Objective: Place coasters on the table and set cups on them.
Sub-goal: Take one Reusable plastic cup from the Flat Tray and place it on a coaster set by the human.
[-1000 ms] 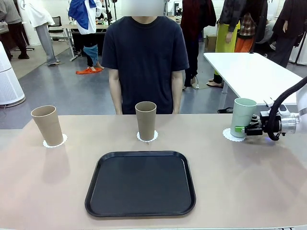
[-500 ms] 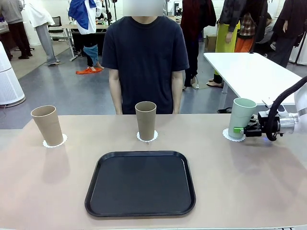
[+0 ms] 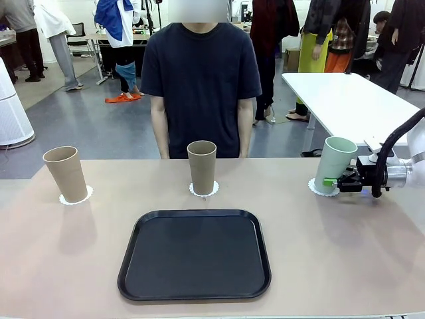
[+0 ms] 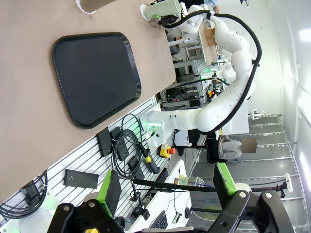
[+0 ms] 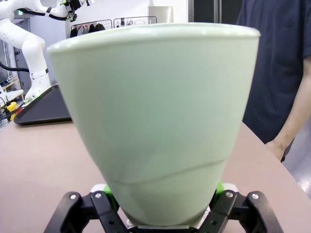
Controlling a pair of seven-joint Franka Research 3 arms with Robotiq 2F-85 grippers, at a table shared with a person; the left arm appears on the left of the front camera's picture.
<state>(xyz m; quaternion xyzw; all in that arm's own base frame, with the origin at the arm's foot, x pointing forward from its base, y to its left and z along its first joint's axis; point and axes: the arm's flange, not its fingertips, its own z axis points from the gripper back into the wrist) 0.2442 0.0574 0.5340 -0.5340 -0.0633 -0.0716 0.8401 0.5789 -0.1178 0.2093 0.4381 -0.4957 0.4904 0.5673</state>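
While the right gripper [image 3: 337, 181] grips the tilted green cup [image 3: 335, 163] low over the doily [image 3: 320, 187] right of the tray [image 3: 194, 254], next: level it, then let go.

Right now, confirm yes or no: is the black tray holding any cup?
No. The black tray lies bare, while the two tan cups and the mint cup stand beyond it over white coasters.
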